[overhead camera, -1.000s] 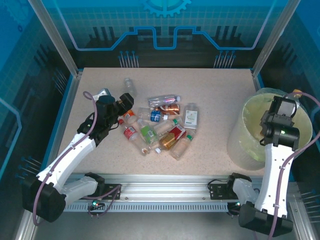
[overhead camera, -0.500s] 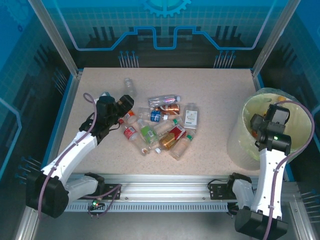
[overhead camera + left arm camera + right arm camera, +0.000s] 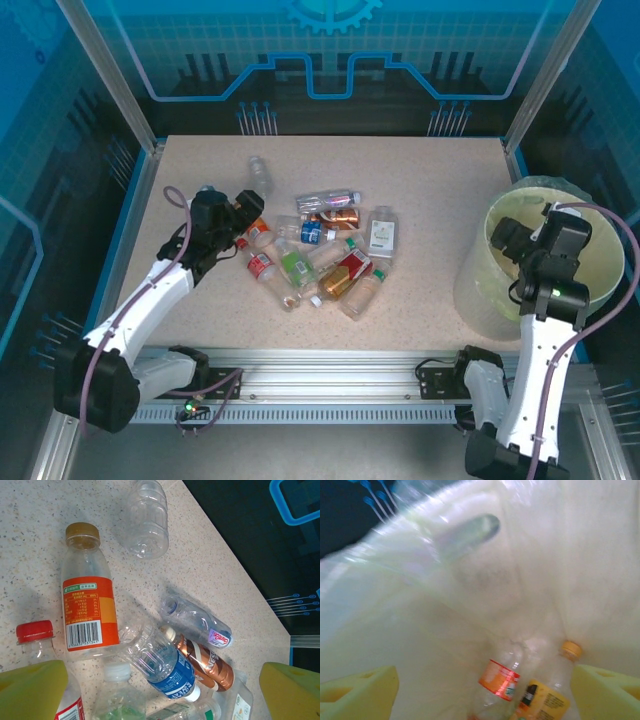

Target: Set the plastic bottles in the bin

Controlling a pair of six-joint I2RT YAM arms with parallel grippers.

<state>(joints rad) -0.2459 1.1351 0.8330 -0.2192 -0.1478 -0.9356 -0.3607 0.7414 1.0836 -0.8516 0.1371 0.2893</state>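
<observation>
Several plastic bottles (image 3: 322, 250) lie in a heap at the table's middle, and one clear bottle (image 3: 258, 170) lies apart behind them. My left gripper (image 3: 247, 214) hovers open at the heap's left edge. Between its pads I see a blue-labelled bottle (image 3: 167, 667), with an orange-labelled bottle (image 3: 90, 611) and a copper one (image 3: 210, 662) beside it. My right gripper (image 3: 512, 240) hangs open over the bin (image 3: 480, 290) at the right. Its jaws (image 3: 482, 695) are empty. Below them an orange-banded bottle (image 3: 497, 680) and a yellow-labelled bottle (image 3: 545, 700) lie in the bin's bag.
A red-capped bottle (image 3: 35, 632) and a clear capless bottle (image 3: 147, 520) lie near the left gripper. The table's far edge (image 3: 235, 570) runs close behind them. Metal frame posts (image 3: 110, 70) stand at the back corners.
The right gripper's jaws have opened wide and its wrist has swung left over the bin's mouth. The left arm has shifted only slightly.
</observation>
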